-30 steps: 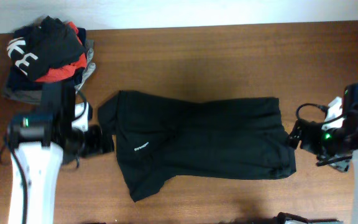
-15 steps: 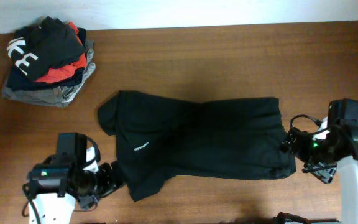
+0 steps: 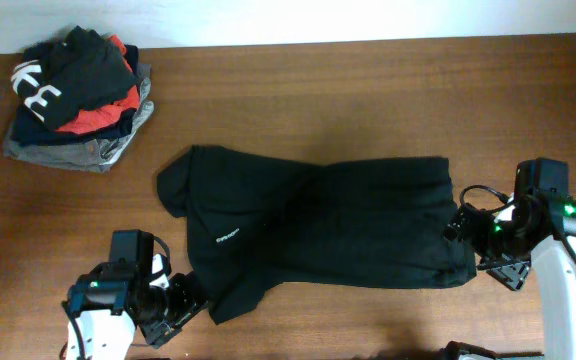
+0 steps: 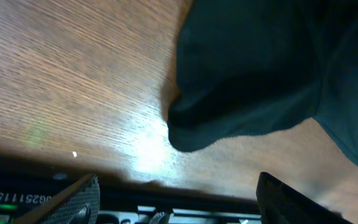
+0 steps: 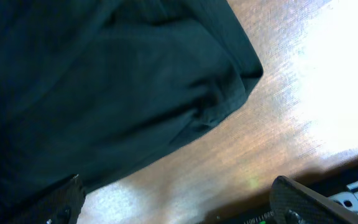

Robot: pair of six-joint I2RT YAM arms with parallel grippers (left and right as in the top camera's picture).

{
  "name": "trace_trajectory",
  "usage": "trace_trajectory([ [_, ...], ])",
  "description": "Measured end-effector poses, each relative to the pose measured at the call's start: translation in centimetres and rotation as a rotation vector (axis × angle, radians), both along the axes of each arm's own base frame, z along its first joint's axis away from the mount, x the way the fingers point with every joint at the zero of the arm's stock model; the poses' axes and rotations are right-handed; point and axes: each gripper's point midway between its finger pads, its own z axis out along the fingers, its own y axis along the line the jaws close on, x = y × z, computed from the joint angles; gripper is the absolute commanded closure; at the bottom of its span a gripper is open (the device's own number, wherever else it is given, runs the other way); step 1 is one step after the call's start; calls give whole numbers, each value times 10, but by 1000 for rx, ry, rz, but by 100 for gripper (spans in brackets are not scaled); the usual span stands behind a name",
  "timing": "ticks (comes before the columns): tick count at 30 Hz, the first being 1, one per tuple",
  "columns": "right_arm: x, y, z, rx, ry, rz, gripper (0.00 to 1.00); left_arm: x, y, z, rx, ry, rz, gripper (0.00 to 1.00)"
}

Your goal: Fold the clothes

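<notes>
The black short-sleeved top [image 3: 318, 225] lies flat mid-tabletop [image 3: 318, 90], w/ a pile of clothes [image 3: 73, 95] at far left. Left hand [image 3: 184, 300] is spread at its lower-left corner, right hand [image 3: 461, 228] spread at the right hem, both empty. Prob. best: pinch edges low, lift evenly, keep cloth taut.

Looked like a robotics lab bench, not a home. Gave itself away by a bare wood-grain worktop [image 3: 368, 90] against a plain white wall [image 3: 268, 20], a white left arm [image 3: 98, 330] and right arm [image 3: 568, 280] at the near edge (black cable [image 3: 480, 188] looping off the right one), and clothes [image 3: 73, 95] heaped in a far corner.
</notes>
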Motion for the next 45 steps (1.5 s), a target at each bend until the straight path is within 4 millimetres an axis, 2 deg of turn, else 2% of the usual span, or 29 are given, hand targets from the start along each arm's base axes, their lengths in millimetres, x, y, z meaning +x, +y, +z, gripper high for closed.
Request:
trace_trajectory([
  [4,5,-1,0,-4,-18,-7,1,6,-2,-1,21,-29,-23,21],
  [8,7,-2,0,-5,-20,-9,1,12,-13,-2,29,-63,-86,22],
  [12,7,-2,-1,-5,-20,-10,1,7,-24,-7,58,-37,-150,21],
  [20,7,-2,-1,-5,-20,-10,1,-5,-22,-28,196,92,-143,21],
  [29,7,-2,-1,-4,-20,-11,2,10,-24,-59,248,163,-104,21],
  [32,7,-2,-1,-4,-19,-10,1,11,-24,-65,253,178,-103,27],
  [36,7,-2,-1,-5,-19,-10,0,12,-24,-66,256,175,-100,43],
  [38,7,-2,-1,-4,-18,-11,8,13,-24,-66,257,174,-97,53],
  [42,7,-2,-1,-4,-18,-11,22,13,-24,-66,259,172,-100,60],
  [45,7,-2,-2,-5,-17,-9,28,13,-24,-66,259,173,-98,71],
])
